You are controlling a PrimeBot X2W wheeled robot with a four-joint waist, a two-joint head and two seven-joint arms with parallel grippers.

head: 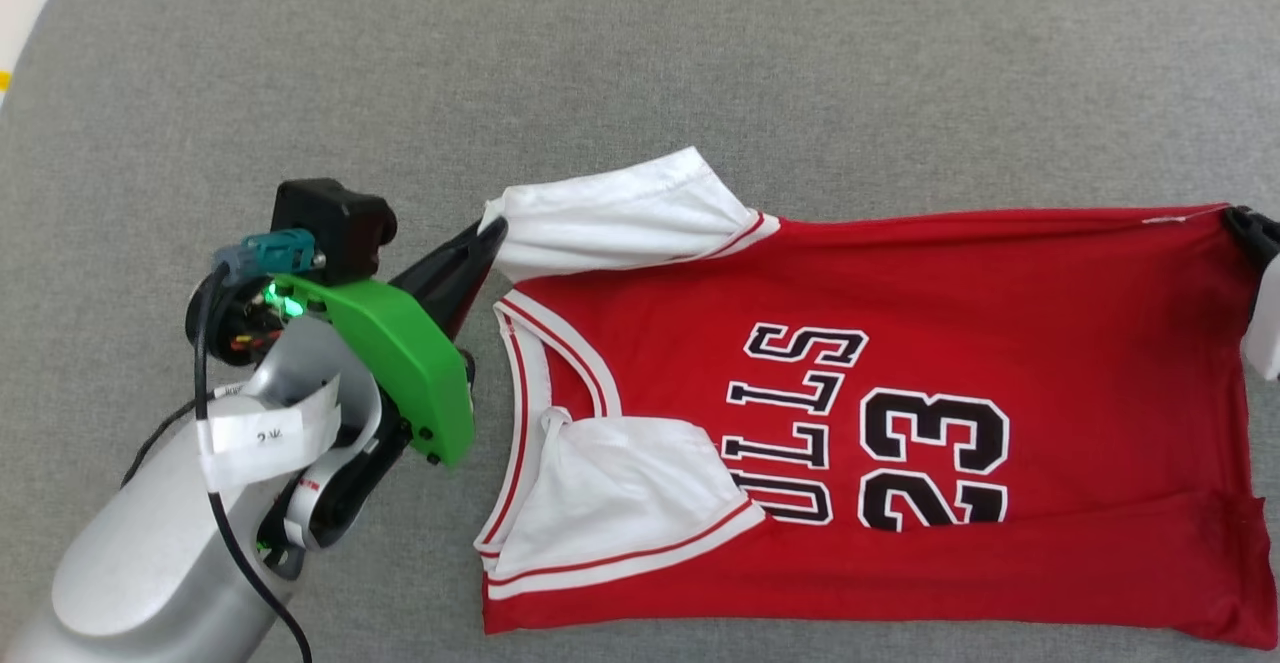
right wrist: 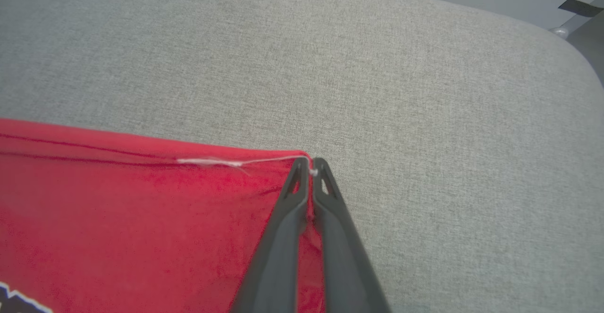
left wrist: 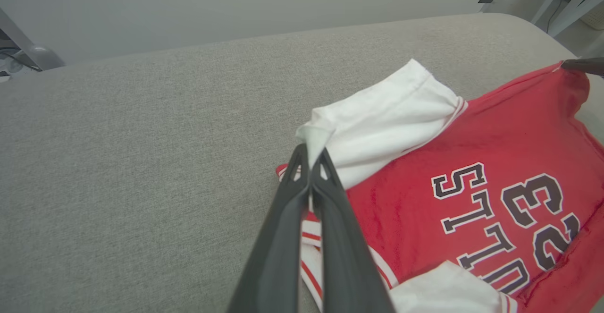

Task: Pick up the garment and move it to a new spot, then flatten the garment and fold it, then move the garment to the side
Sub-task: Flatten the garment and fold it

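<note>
Across the near half of the grey fabric cushion (head: 700, 63), well clear of its far edge, the garment (head: 900, 343) lies front up, with its collar (head: 525, 383) toward the cushion's left edge and its hem to the right. The left gripper (head: 490, 233) is closed on the tip of the far white sleeve (head: 620, 213), fingers pressed together with cloth between them. The right gripper (head: 1248, 225) is clamped on the far hem corner, where a loose white thread (right wrist: 212, 163) runs along the edge. The near sleeve (head: 630, 483) lies folded over the chest, covering the start of the black lettering (head: 790, 413).
</note>
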